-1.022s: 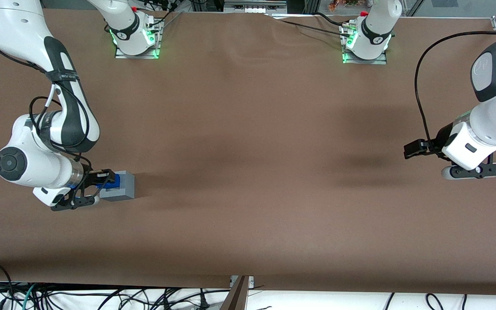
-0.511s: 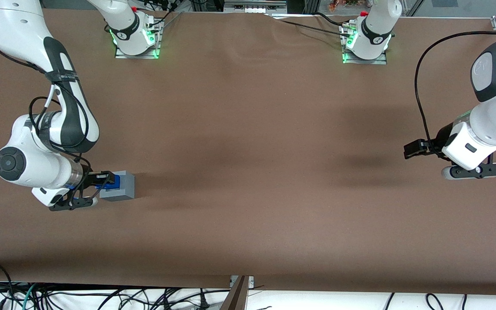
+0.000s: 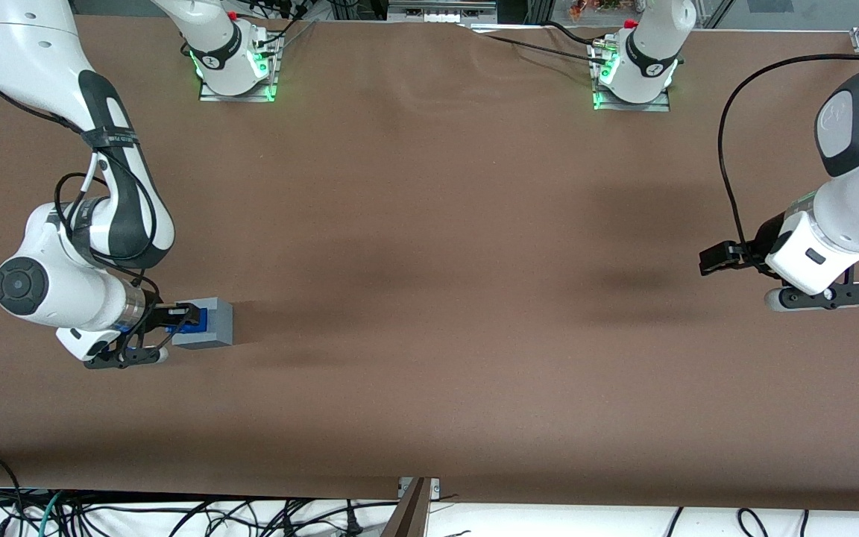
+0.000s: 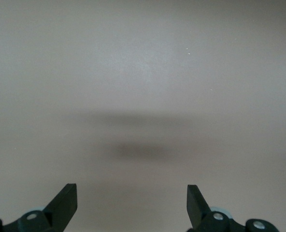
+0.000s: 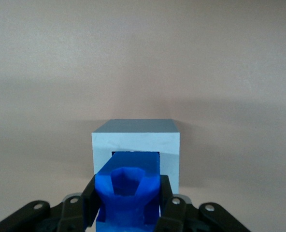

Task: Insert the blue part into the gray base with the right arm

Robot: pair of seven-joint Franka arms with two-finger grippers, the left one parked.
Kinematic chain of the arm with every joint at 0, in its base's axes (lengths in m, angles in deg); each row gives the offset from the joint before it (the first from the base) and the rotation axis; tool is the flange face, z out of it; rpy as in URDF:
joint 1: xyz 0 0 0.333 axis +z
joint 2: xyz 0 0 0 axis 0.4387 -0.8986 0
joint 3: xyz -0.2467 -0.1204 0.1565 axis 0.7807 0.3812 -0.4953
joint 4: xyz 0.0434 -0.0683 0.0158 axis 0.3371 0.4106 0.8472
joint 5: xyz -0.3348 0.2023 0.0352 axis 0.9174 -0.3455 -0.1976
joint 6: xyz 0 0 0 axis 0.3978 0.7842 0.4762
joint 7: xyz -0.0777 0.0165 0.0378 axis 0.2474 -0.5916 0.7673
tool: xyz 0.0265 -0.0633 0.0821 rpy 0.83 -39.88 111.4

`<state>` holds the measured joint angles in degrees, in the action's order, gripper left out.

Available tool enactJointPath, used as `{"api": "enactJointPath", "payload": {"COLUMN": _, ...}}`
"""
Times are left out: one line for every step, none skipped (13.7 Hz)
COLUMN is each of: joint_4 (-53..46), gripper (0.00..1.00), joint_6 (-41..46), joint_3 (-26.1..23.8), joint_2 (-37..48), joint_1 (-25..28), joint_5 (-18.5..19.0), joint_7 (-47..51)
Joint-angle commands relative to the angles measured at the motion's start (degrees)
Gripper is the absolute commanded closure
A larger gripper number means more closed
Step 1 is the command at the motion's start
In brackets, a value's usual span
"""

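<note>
The gray base (image 3: 209, 324) is a light-gray cube on the brown table toward the working arm's end. In the right wrist view the gray base (image 5: 135, 140) shows its square recess. The blue part (image 5: 128, 193) is held between my black fingers (image 5: 90, 200), and its front end reaches into the recess. In the front view the blue part (image 3: 196, 319) sits at the cube's top, at my gripper (image 3: 185, 317). The gripper is shut on the blue part. The white right arm (image 3: 64, 287) stands over the table's edge beside the cube.
Two arm bases with green lights (image 3: 236, 71) (image 3: 632, 74) stand at the table's edge farthest from the front camera. The parked arm (image 3: 839, 224) hangs over its own end of the table. Cables lie below the table's near edge (image 3: 176, 514).
The arm's wrist has shifted slightly with the blue part, which now shows less above the gray base than a second ago. The base has not moved.
</note>
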<state>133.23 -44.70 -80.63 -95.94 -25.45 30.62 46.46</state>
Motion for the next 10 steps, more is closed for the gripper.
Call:
{"api": "enactJointPath", "payload": {"joint_4": -0.7, "gripper": 0.01, "joint_6": -1.7, "joint_3": -0.6, "joint_2": -1.5, "joint_1": -0.5, "joint_5": -0.3, "joint_7": 1.2}}
{"api": "enactJointPath", "payload": {"joint_4": -0.7, "gripper": 0.01, "joint_6": -1.3, "joint_3": -0.6, "joint_2": -1.0, "joint_1": -0.4, "joint_5": -0.3, "joint_7": 1.5}}
{"api": "enactJointPath", "payload": {"joint_4": -0.8, "gripper": 0.01, "joint_6": -1.2, "joint_3": -0.6, "joint_2": -0.8, "joint_1": -0.1, "joint_5": -0.3, "joint_7": 2.1}}
{"api": "enactJointPath", "payload": {"joint_4": -0.8, "gripper": 0.01, "joint_6": -1.1, "joint_3": -0.7, "joint_2": 0.0, "joint_1": 0.0, "joint_5": -0.3, "joint_7": 2.1}}
{"api": "enactJointPath", "payload": {"joint_4": -0.7, "gripper": 0.01, "joint_6": -0.9, "joint_3": -0.7, "joint_2": 0.6, "joint_1": 0.0, "joint_5": -0.3, "joint_7": 2.1}}
{"api": "enactJointPath", "payload": {"joint_4": -0.7, "gripper": 0.01, "joint_6": -0.1, "joint_3": -0.7, "joint_2": 1.1, "joint_1": 0.0, "joint_5": -0.3, "joint_7": 2.1}}
{"api": "enactJointPath", "payload": {"joint_4": -0.7, "gripper": 0.01, "joint_6": 0.7, "joint_3": -0.8, "joint_2": 2.0, "joint_1": 0.0, "joint_5": -0.3, "joint_7": 2.0}}
{"api": "enactJointPath", "payload": {"joint_4": -0.8, "gripper": 0.01, "joint_6": 2.2, "joint_3": -1.0, "joint_2": 3.3, "joint_1": 0.0, "joint_5": -0.2, "joint_7": 2.1}}
{"api": "enactJointPath", "payload": {"joint_4": -0.8, "gripper": 0.01, "joint_6": 3.8, "joint_3": -1.1, "joint_2": 5.2, "joint_1": 0.0, "joint_5": -0.2, "joint_7": 2.1}}
{"api": "enactJointPath", "payload": {"joint_4": -0.7, "gripper": 0.01, "joint_6": 5.2, "joint_3": -1.3, "joint_2": 7.3, "joint_1": 0.0, "joint_5": -0.2, "joint_7": 2.1}}
